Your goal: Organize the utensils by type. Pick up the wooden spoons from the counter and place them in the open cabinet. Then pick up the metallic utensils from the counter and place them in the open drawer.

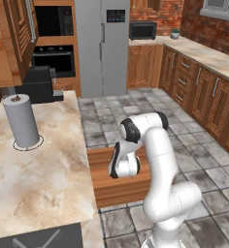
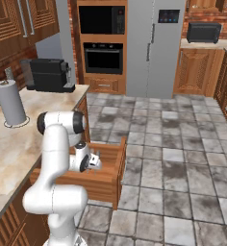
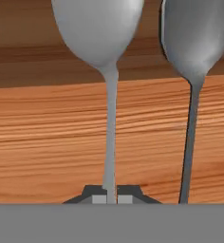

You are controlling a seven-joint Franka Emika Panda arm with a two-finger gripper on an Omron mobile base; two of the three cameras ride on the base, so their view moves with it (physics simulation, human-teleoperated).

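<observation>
Reaching down into the open drawer (image 1: 117, 190), the white arm (image 1: 157, 160) bends over the wooden box that stands pulled out from the base cabinets below the counter (image 1: 43, 164); in the hand view the gripper (image 3: 109, 195) has its two dark fingertips (image 3: 125, 196) pressed nearly together on the slim handle of a pale grey metal spoon (image 3: 109, 85), which runs straight up the picture from between them to its oval bowl at the top edge; a second metal spoon (image 3: 192, 71), darker in the handle, lies just beside it to the right, roughly parallel, bowl also toward the top; whether the two touch cannot be told; behind both spoons is medium-brown wood grain, lighter below and darker in a band above, which is the inside of the drawer; in the right base view the drawer's thick side wall and plain front (image 2: 121, 168) stand out over the grey tiled floor (image 2: 182, 158), and the hand sits low inside the box, its tips hidden by the wrist; on the beige veined counter a grey paper towel roll (image 1: 20, 121) stands upright on its ring base, well apart from the drawer, with a black coffee machine (image 1: 40, 83) farther back near the wall.
</observation>
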